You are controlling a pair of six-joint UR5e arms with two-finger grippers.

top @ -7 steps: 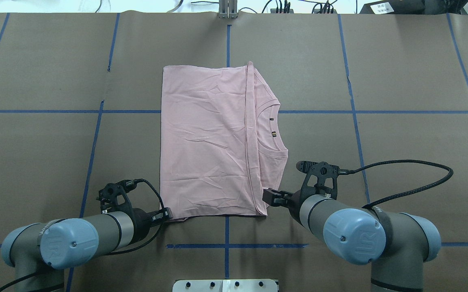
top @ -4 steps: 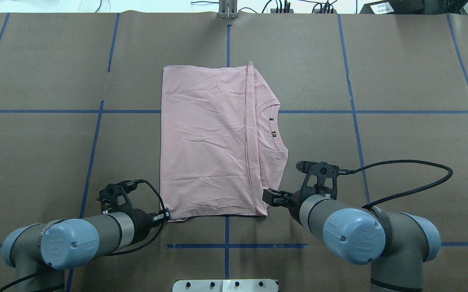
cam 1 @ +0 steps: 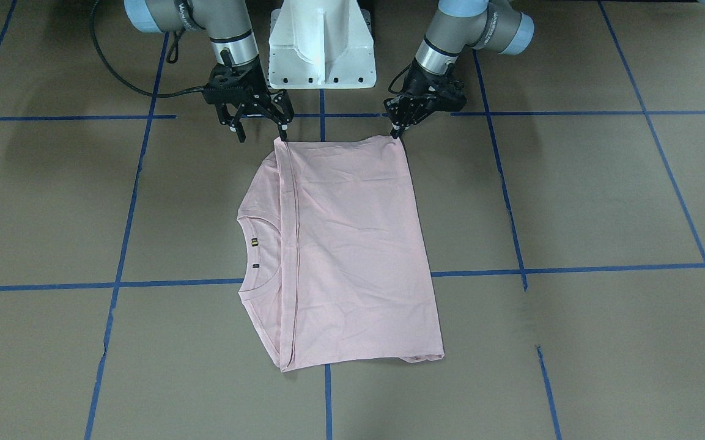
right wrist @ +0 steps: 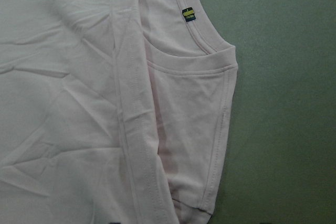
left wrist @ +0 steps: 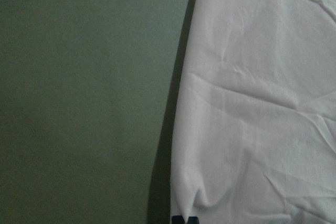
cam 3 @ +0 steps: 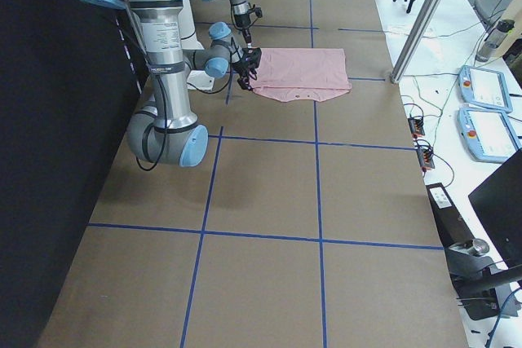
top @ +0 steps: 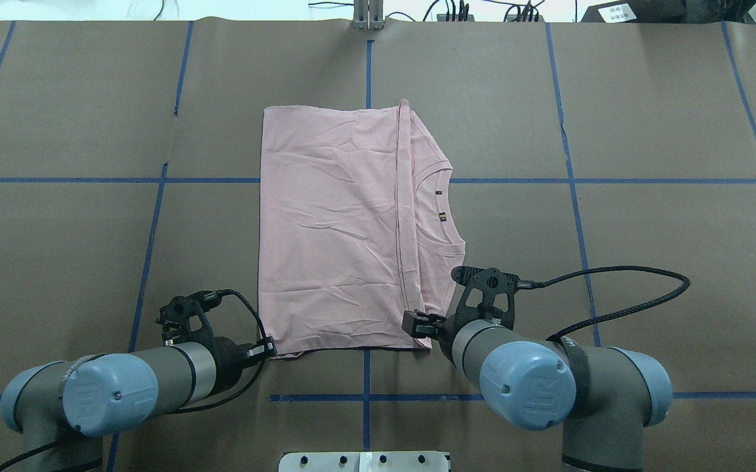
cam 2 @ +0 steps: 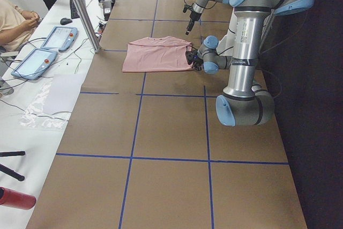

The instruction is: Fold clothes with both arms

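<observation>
T-shirt [top: 332, 223] lies part-folded at centre of table [top: 646, 229]. Left gripper [top: 271, 345] pinches its 7 o'clock corner. Right gripper [top: 415, 323], jaws wide, sits at the 5 o'clock corner (not yet clamped). Step: gripping near edge. Next: close right, carry both towards 12 o'clock.

Robotics lab: left arm [top: 115, 393], right arm [top: 535, 393] at papered table [top: 666, 118], blue tape grid [top: 56, 179]; teach pendants [cam 3: 487, 87], cables [cam 3: 424, 99] on side bench [cam 3: 457, 177].

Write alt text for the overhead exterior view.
A folded pale pink T-shirt lies flat on a brown table marked with blue tape lines. The left tool and right tool are at its two near corners.
</observation>
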